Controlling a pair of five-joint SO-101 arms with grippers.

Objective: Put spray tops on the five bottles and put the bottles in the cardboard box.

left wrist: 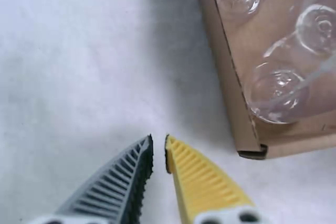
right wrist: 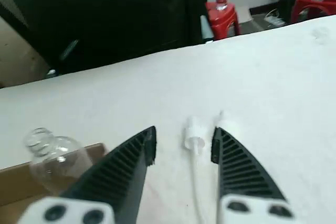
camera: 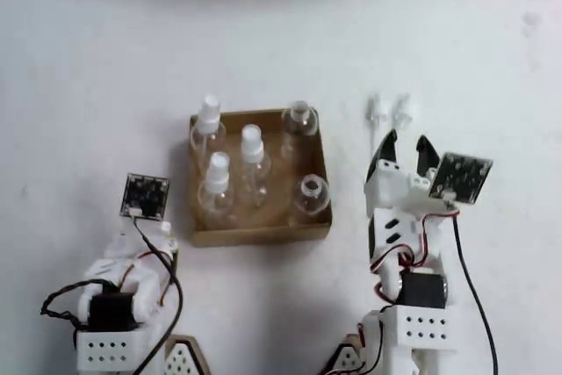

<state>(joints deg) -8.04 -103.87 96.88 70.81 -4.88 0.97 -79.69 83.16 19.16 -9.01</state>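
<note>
Right pincer [camera: 407, 141], spread open before 2 adjacent spray tops [right wrist: 193, 130], could snag both or scatter them (left pincer [left wrist: 159, 140] clenched, empty).

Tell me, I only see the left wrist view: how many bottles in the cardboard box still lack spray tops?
Observer: Two, the far uncapped bottle and the near uncapped bottle, both on the side of the cardboard box toward the right arm.
Operator: Where are the spare tops?
Observer: Two spray tops lie side by side on the table, just beyond the right gripper.
Operator: Is that gripper ready?
Observer: It is open and holds nothing.
</note>
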